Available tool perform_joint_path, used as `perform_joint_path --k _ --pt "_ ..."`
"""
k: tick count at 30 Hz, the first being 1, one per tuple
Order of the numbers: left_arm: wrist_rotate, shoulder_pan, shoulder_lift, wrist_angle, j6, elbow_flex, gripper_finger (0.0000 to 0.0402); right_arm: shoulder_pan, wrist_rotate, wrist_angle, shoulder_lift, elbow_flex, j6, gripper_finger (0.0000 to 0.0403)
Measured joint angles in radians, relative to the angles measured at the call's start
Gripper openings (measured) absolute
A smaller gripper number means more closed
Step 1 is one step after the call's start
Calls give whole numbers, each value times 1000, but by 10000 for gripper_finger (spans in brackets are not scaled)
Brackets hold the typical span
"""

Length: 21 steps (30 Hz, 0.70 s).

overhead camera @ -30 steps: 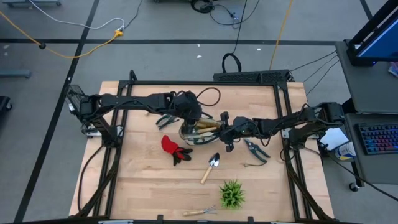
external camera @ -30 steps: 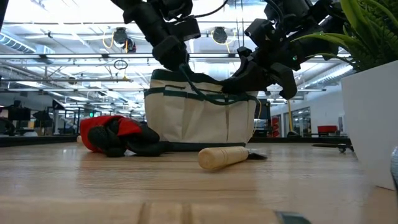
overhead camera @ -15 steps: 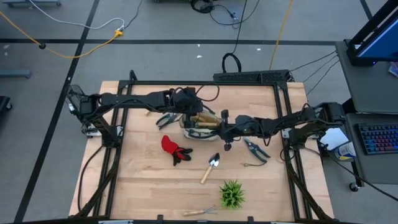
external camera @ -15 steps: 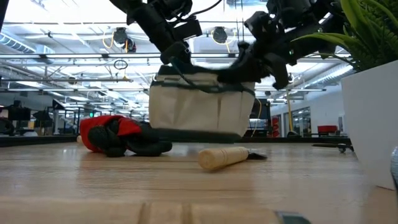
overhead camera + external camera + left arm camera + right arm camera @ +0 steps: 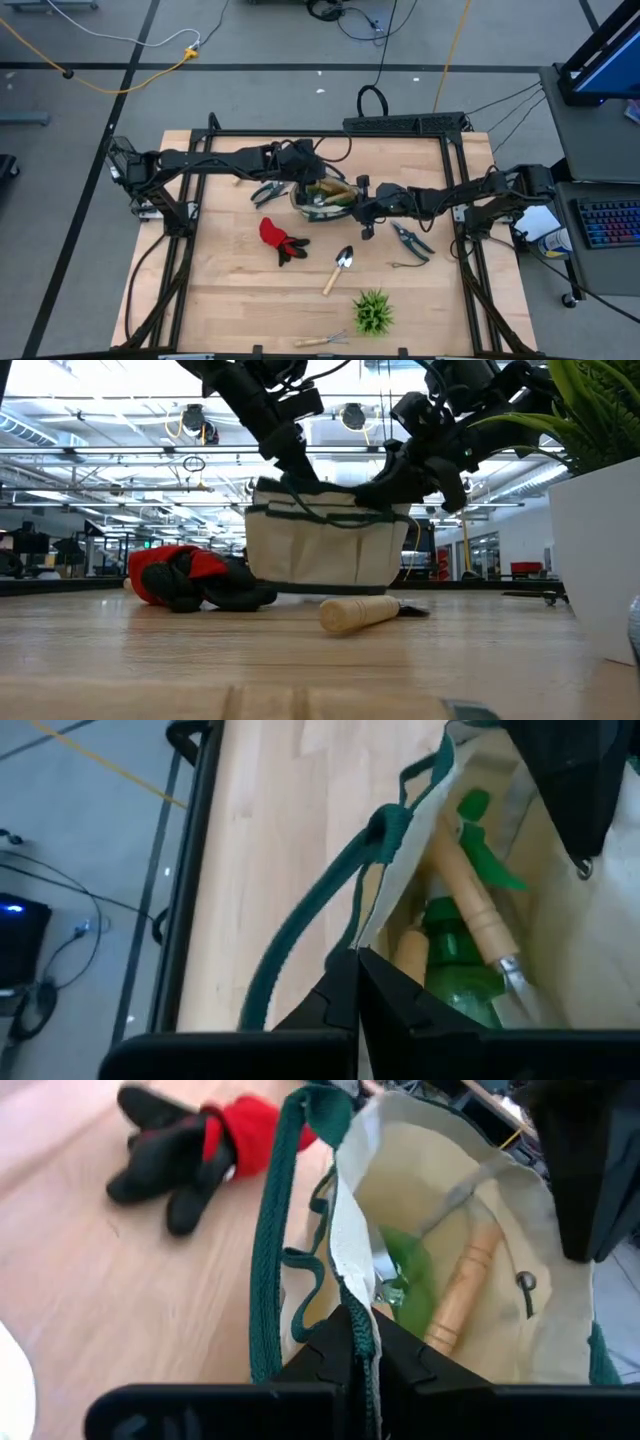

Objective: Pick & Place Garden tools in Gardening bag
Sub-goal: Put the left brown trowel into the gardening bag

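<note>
From above, the bag (image 5: 322,198) sits near the desk's (image 5: 240,300) far edge, with the left gripper (image 5: 303,183) and right gripper (image 5: 352,205) pinching opposite rims. A glove (image 5: 279,238), trowel (image 5: 338,268), plant (image 5: 373,311), small rake (image 5: 321,340) and shears (image 5: 410,240) lie on the desk.

At desk level, the bag (image 5: 328,545) hangs just above the wood, glove (image 5: 185,577) beside it.

The left wrist camera shows its gripper (image 5: 358,982) clenched on the bag's rim (image 5: 392,880).

The right wrist camera shows its gripper (image 5: 357,1342) clenched on the opposite rim (image 5: 340,1230), wooden handle (image 5: 462,1285) inside.
</note>
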Motion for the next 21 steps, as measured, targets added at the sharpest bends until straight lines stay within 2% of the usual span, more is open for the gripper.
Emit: perform_joint_path --k 10,17,21 --pt "6 0 0 -16 -26 1 50 0 0 -1 0 0 22 63" --pt "-47 -13 0 -20 -14 1 81 0 2 15 0 0 26 115" --pt "-47 -33 -11 -23 -15 1 85 5 51 31 -1 0 22 136"
